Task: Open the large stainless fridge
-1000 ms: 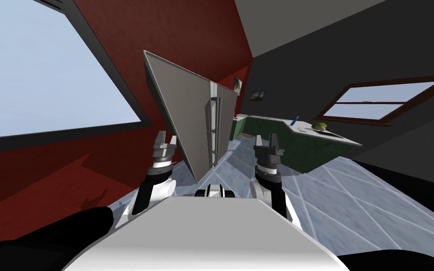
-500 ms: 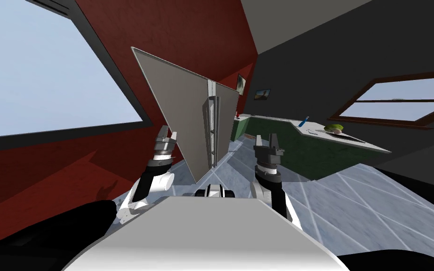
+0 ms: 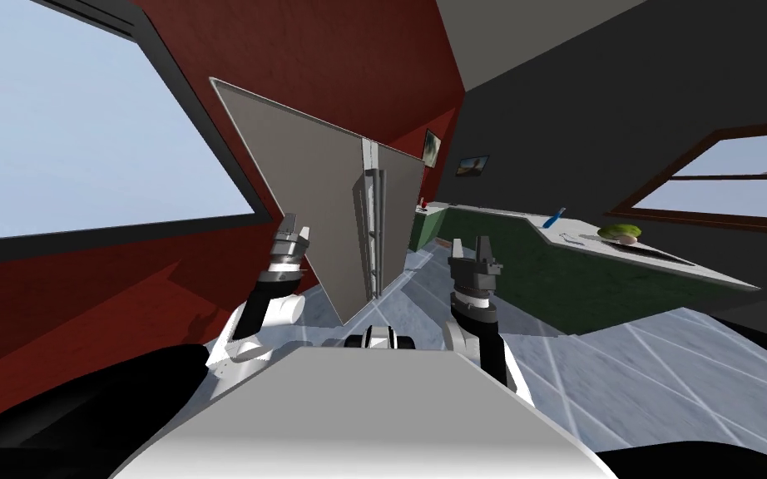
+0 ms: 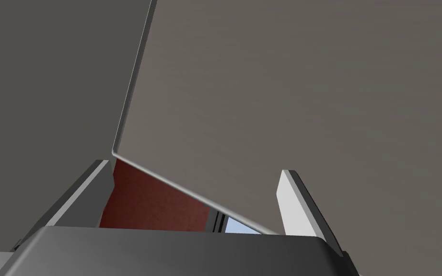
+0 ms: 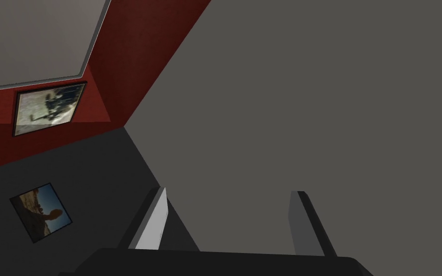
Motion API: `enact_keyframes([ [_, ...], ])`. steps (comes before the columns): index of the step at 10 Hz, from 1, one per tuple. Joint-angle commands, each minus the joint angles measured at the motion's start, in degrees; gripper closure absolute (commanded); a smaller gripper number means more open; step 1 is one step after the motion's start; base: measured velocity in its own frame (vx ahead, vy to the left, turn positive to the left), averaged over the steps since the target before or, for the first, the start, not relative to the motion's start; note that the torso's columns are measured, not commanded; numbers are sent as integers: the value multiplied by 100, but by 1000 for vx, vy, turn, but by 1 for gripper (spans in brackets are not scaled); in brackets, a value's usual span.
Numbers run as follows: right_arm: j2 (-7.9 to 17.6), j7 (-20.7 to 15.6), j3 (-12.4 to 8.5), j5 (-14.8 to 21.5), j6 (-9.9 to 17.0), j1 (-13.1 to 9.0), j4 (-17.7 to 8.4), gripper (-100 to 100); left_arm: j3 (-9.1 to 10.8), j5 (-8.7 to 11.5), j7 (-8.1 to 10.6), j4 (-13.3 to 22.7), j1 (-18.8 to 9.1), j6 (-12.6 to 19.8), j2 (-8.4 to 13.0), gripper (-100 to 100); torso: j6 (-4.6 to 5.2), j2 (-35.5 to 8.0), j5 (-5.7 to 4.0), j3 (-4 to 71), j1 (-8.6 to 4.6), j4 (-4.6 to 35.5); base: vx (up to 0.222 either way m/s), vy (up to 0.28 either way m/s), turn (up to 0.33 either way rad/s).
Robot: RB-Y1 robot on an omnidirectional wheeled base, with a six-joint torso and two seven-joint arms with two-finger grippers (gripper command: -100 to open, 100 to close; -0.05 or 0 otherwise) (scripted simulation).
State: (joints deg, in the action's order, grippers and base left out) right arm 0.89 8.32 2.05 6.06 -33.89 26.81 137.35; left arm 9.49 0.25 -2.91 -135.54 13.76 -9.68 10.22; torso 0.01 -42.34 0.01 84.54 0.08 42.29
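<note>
The fridge (image 3: 311, 187) is a tall grey box against the red wall, and its broad front faces me. Two long vertical handles (image 3: 372, 233) run down the middle of its front, where the doors look shut. In the head view my left gripper (image 3: 294, 235) is raised right beside the lower part of the left door. In the left wrist view the left gripper (image 4: 191, 199) is open, with the fridge's flat grey face (image 4: 311, 96) and its edge close ahead of the fingers. My right gripper (image 3: 474, 252) is up to the right of the fridge front, open and holding nothing (image 5: 229, 220).
A green counter with a white top (image 3: 665, 258) runs off to the right, carrying a green round thing (image 3: 621, 231) and a blue item (image 3: 550, 219). A large window (image 3: 66, 141) fills the red wall at left. The tiled floor (image 3: 665, 366) spreads to the right.
The whole head picture has shifted: I have turned and drawn closer, so the fridge looms larger and further left. My left hand has risen in front of the fridge's left door. The right arm is unchanged.
</note>
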Motion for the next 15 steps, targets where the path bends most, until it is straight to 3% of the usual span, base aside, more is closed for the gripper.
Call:
enact_keyframes([
  [1, 1, 0, 0, 0, 0, -1, 0, 0, 220, -70, 52, -3, -349, 407, 60, -100, 0, -11, 6, -8, 17, 4, 32, -76, 180],
  [3, 0, 0, 0, 0, 0, 0, 0, 0, 220, -70, 52, -3, -394, 568, 60, -100, 1, 7, -4, 4, -17, -2, 31, -74, 38],
  [4, 0, 0, 0, 0, 0, -1, 0, 0, 422, -132, 101, 9, -643, 791, 105, -100, 1, 4, -1, 2, -4, -1, 41, -96, 182],
  [5, 0, 0, 0, 0, 0, 1, 0, 0, 422, -132, 101, 9, -729, 949, 105, -100, -4, 10, -3, 5, -15, -2, 40, -104, 105],
  [6, 0, 0, 0, 0, 0, 0, 0, 0, 629, -198, 153, 23, -932, 1115, 143, -100, 2, 9, -4, 5, -15, -3, 72, -139, 175],
  [8, 0, 0, 0, 0, 0, 0, 0, 0, 629, -198, 153, 23, -1078, 1393, 143, -100, 2, 9, -4, 6, -15, -3, 37, -108, 37],
  [9, 0, 0, 0, 0, 0, -1, 0, 0, 840, -266, 207, 40, -1329, 1558, 177, -100, 0, -5, 3, -4, 9, 2, 38, -110, 172],
  [11, 0, 0, 0, 0, 0, 0, 0, 0, 840, -266, 207, 40, -1440, 1827, 177, -100, 1, 4, -2, 2, -8, -1, 30, -84, 53],
  [12, 1, 0, 0, 0, 0, -1, 0, 0, 1052, -336, 264, 58, -1688, 1987, 208, -100, 1, 1, 2, 0, 8, 0, 53, -98, 164],
  [14, 0, 0, 0, 0, 0, 0, 0, 0, 1052, -336, 264, 58, -1810, 2273, 208, -100, 1, 9, -4, 6, -15, -3, 27, -85, 60],
  [15, 1, 0, 0, 0, 0, -1, 0, 0, 1263, -409, 322, 79, -2068, 2456, 237, -100, 2, -1, 0, -1, -1, 0, 12, -119, 164],
])
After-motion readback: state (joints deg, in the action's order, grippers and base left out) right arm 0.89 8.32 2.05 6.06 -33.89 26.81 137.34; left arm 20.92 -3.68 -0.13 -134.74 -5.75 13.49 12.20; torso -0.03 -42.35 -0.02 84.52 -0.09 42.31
